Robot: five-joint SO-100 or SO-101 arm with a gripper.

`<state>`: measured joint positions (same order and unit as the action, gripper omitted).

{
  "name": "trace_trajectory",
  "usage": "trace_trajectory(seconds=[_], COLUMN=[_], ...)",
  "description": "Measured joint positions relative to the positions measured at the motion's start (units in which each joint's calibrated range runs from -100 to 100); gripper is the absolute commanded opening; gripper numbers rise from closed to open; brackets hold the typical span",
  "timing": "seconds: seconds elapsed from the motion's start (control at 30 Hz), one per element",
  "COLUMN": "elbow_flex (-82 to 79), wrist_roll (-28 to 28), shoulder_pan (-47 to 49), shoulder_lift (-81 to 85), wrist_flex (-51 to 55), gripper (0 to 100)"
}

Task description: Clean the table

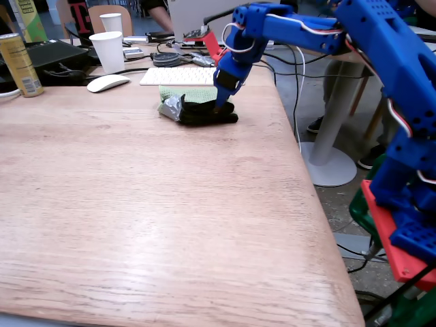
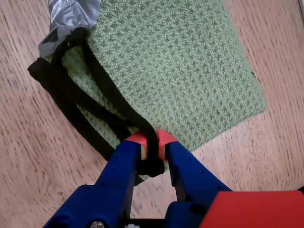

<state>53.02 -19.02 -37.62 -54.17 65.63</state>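
The wooden table (image 1: 170, 218) fills the fixed view. A green knitted cloth (image 1: 189, 94) lies near its far edge, with a black strap (image 1: 204, 114) and a patch of grey tape (image 1: 172, 107) at its near side. My blue gripper (image 1: 221, 104) reaches down onto the strap. In the wrist view the gripper (image 2: 151, 148) is shut on the black strap (image 2: 105, 84) with its red pads, at the near edge of the cloth (image 2: 175, 66). The grey tape (image 2: 71, 19) sits at the cloth's top left corner. Bare table wood (image 2: 278, 38) shows around it.
Along the far edge stand a white keyboard (image 1: 178, 75), a white mouse (image 1: 107, 82), two white cups (image 1: 109, 51), a yellow can (image 1: 19, 65), and cables (image 1: 170, 58). The table's rounded right edge (image 1: 320, 204) drops off; a white pedestal base (image 1: 330, 167) stands on the floor.
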Motion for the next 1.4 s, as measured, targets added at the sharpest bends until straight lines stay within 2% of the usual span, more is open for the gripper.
trace_trajectory(seconds=[0.07, 0.2, 0.3, 0.43, 0.57, 0.63, 0.7, 0.8, 0.97, 1.1, 1.2, 1.23, 1.27, 1.33, 1.4], elbow_flex=[-0.5, -0.6, -0.7, -0.7, -0.7, -1.5, -8.6, -27.5, -46.8, -67.8, -89.0, -100.4, -102.5, -113.1, -114.3], wrist_roll=[0.9, 1.6, 1.6, 1.6, 1.9, 3.0, 3.5, 3.6, 3.6, 4.4, 4.4, 4.6, 4.5, 4.4, 4.4], shoulder_pan=[-0.7, -0.7, 1.1, 10.2, 27.2, 31.9, 34.2, 35.0, 45.1, 48.9, 49.2, 49.2, 49.2, 48.7, 48.1], shoulder_lift=[3.5, 18.5, 27.9, 36.3, 43.5, 46.3, 50.2, 60.2, 74.1, 85.1, 91.6, 93.1, 93.3, 91.8, 85.4], wrist_flex=[2.7, 14.5, 17.1, 19.6, 27.8, 29.8, 30.1, 30.0, 29.7, 20.5, 10.0, 4.7, 2.9, -8.9, -17.7], gripper=[1, 1, 1, 1, 1, 1, 1, 1, 1, 1, 1, 1, 1, 1, 1])
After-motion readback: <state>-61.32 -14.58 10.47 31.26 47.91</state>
